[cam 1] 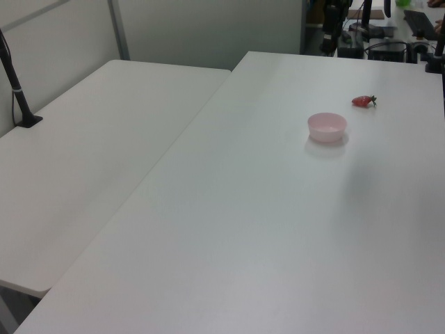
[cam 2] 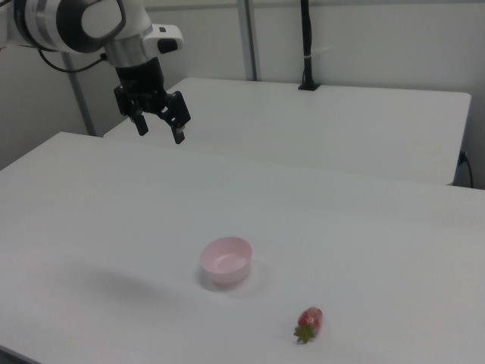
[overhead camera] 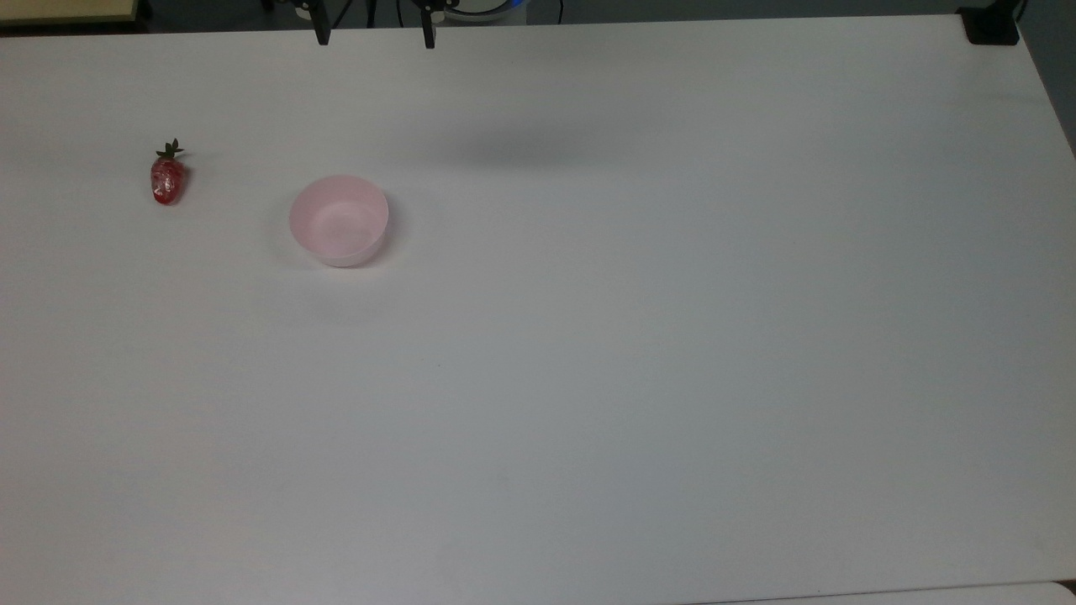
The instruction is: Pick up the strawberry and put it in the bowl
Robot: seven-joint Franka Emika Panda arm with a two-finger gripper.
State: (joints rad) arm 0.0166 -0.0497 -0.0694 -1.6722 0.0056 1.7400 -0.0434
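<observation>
Overhead, the pincer [cam 2: 159, 129] hangs spread apart, strawberry [overhead camera: 167, 180] lying near the bowl [overhead camera: 339, 220]

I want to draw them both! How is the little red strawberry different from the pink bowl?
The small glossy red toy strawberry is much smaller than the round pale pink plastic bowl. The strawberry is oblong and lies on its side with a green leafy tuft; the bowl is round, stands upright and is empty. Both sit apart on the white table.
</observation>
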